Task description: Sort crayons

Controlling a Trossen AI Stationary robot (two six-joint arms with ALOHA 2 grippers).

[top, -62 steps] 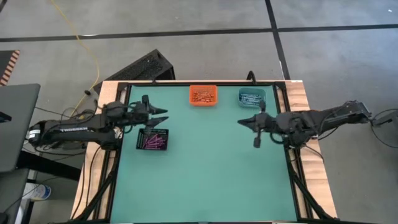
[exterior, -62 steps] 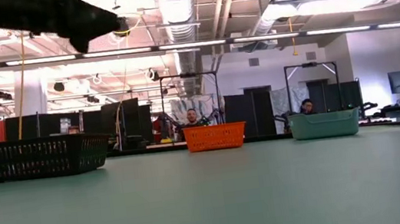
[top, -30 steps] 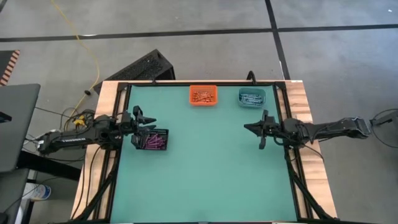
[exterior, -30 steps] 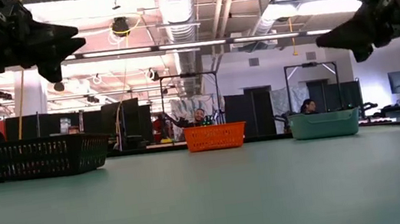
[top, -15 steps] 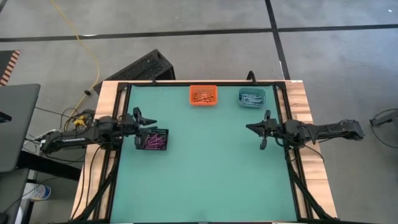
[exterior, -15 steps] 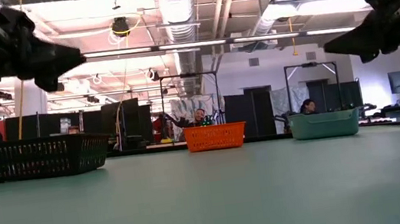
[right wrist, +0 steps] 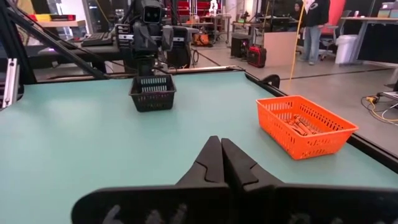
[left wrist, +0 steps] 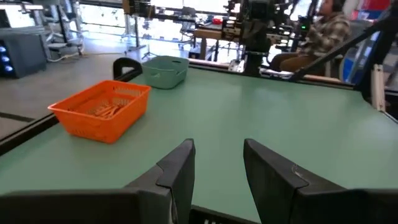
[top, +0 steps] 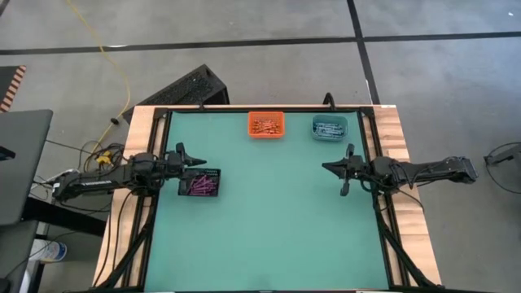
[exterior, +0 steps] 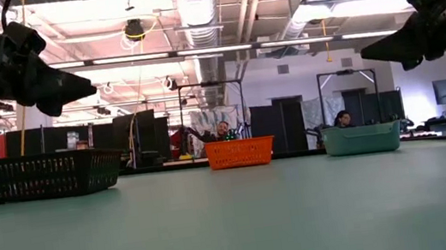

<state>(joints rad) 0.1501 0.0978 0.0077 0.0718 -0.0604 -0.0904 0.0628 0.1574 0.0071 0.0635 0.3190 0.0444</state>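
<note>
Looks like sorting is done or nearly so: no loose sticks visible anywhere on the green table mat [top: 277,212]. Thin orange-red wax crayons [top: 265,126] sit in the small orange mesh plastic bin [top: 265,133] at the far edge, blue-teal ones [top: 328,128] in the teal bin [top: 330,135] beside it, purple-pink ones [top: 197,186] in the black mesh bin [top: 199,192] on the left side. Left gripper [top: 198,164] hovers at the far edge of the black bin, fingers apart, nothing between them. Right gripper [top: 343,165] hangs over the right side of the mat, fingers pressed together, empty. Both look like they're parking; next move, if any, is probably just retract, after checking for strays. Purple-pink sticks lie flat, long axes mostly left-right across the table; orientation in the other two bins is too jumbled to call.
</note>
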